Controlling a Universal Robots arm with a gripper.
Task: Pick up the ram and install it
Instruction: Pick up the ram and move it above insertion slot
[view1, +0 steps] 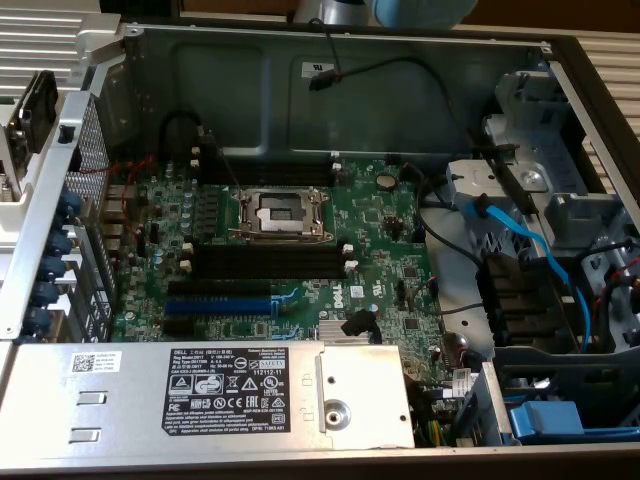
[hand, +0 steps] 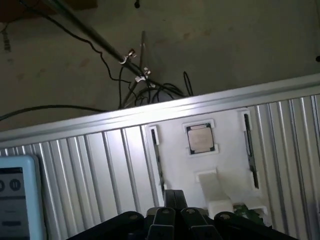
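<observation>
In the wrist view a white holder (hand: 225, 125) lies on a ribbed metal surface. Two long, narrow dark strips stand on edge in its grooves, one ram (hand: 157, 160) to the left and a second one (hand: 250, 150) to the right of a square processor chip (hand: 201, 139). My gripper (hand: 174, 200) hovers above the holder's near edge, its black fingertips pressed together with nothing between them. In the exterior view the open computer case shows the green motherboard (view1: 380, 270) with black memory slots (view1: 265, 262) beside the processor socket (view1: 280, 212).
Blue slots (view1: 220, 295) lie in front of the black ones. A labelled power supply (view1: 200, 395) fills the case's front. Blue and black cables (view1: 520, 240) and a drive cage crowd the exterior view's right. A light-blue-framed screen (hand: 17, 195) sits beside the holder.
</observation>
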